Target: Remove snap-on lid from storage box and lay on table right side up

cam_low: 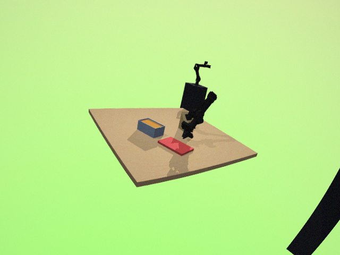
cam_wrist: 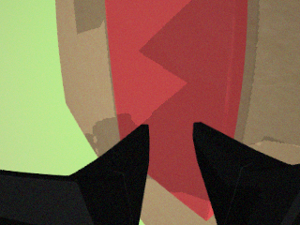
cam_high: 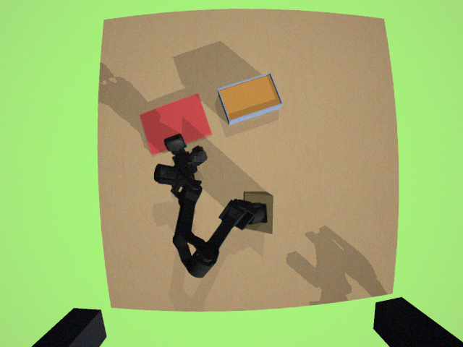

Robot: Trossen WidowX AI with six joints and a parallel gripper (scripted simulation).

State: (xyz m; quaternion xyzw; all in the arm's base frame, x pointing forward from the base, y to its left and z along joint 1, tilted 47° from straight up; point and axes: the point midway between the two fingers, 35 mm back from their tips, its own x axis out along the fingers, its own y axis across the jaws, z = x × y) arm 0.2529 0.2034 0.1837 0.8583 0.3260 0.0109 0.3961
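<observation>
The top view has the lid [cam_high: 187,112] [cam_low: 175,145] [cam_wrist: 173,61] left of centre, near the box [cam_high: 250,97] [cam_low: 151,128], whose orange inside is open to view. The exterior view, unlike the top one, shows the lid's thin edge, lying flat on the table [cam_high: 317,130] [cam_low: 115,128] at lower centre. Only the wrist view reveals the gripper's [cam_high: 174,142] [cam_low: 187,135] [cam_wrist: 171,125] fingers parted, with nothing pinched; the box is outside that view.
</observation>
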